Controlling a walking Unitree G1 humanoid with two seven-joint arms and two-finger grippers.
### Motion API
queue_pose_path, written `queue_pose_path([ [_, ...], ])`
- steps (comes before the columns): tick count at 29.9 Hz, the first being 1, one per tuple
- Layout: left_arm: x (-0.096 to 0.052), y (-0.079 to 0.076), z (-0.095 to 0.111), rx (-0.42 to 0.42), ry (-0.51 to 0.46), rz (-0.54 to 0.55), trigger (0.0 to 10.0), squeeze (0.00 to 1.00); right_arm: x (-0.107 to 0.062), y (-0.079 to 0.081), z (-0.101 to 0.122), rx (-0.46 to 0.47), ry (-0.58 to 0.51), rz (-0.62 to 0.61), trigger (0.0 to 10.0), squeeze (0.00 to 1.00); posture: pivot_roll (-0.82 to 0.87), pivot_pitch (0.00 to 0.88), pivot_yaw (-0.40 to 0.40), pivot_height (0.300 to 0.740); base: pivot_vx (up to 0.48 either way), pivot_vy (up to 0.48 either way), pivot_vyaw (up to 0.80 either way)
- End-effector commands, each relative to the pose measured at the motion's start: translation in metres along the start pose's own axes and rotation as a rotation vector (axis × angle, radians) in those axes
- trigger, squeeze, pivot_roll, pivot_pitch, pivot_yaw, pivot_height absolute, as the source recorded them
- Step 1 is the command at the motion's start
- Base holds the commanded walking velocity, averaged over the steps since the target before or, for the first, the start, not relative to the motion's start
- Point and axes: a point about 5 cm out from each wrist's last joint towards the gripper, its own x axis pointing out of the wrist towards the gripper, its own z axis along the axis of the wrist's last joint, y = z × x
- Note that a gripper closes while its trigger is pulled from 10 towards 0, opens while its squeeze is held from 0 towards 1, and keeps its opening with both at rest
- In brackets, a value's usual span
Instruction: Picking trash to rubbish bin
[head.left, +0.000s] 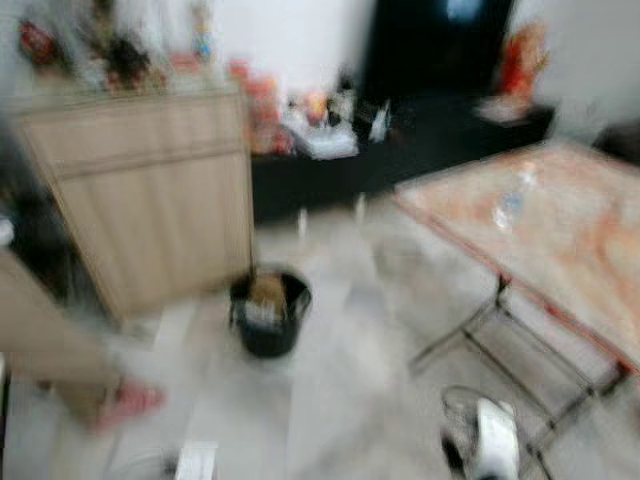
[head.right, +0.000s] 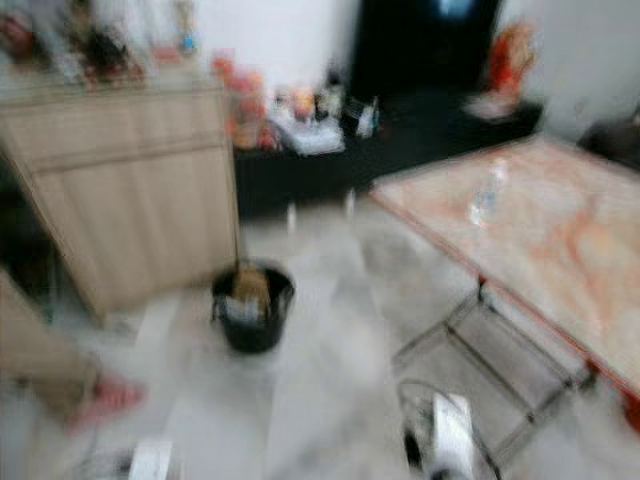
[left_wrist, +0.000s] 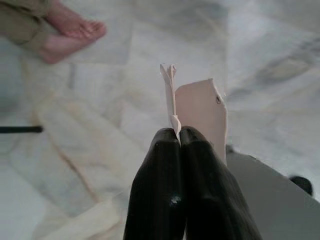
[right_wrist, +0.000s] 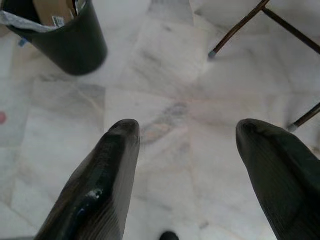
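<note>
A black rubbish bin (head.left: 268, 312) stands on the pale marble floor beside a wooden cabinet, with cardboard and paper sticking out of it; it also shows in the right wrist view (right_wrist: 60, 37). My left gripper (left_wrist: 179, 134) is shut on a pale scrap of paper (left_wrist: 200, 107), held above the floor. My right gripper (right_wrist: 187, 131) hangs open over bare floor, with the bin a short way ahead of it. The head views are blurred by motion.
A light wooden cabinet (head.left: 150, 190) stands at the left. A folding table (head.left: 560, 230) with thin metal legs (right_wrist: 240, 27) takes up the right and carries a plastic bottle (head.left: 510, 200). A person's bare feet (left_wrist: 67, 30) and leg (head.left: 60, 350) are at the left. A dark low shelf (head.left: 400, 140) runs along the back.
</note>
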Motion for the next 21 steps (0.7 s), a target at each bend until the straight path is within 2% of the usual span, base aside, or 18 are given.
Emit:
queue_pose_path([
  [1,0.002,-0.007,0.008,0.030,-0.027,-0.014,10.0,0.00,-0.002,-0.009,-0.003,0.017,0.014,-0.036,10.0,0.00,0.00,0.003,-0.083,0.740,0.000,0.000,0.00],
  [5,0.002,-0.007,0.008,0.028,-0.025,-0.015,10.0,0.00,-0.002,-0.009,-0.004,0.025,0.016,-0.042,10.0,0.00,0.00,0.003,-0.083,0.740,0.000,0.000,0.00],
  [13,0.003,-0.008,0.009,0.077,-0.008,-0.032,10.0,0.00,-0.003,-0.003,-0.009,0.069,0.014,-0.037,10.0,0.00,-0.01,0.000,-0.045,0.740,0.000,0.000,0.00],
  [21,0.002,0.000,-0.003,0.107,0.068,-0.013,10.0,0.00,-0.002,0.002,-0.011,0.078,0.023,-0.034,10.0,0.00,0.00,0.000,-0.030,0.740,0.000,0.000,0.00],
])
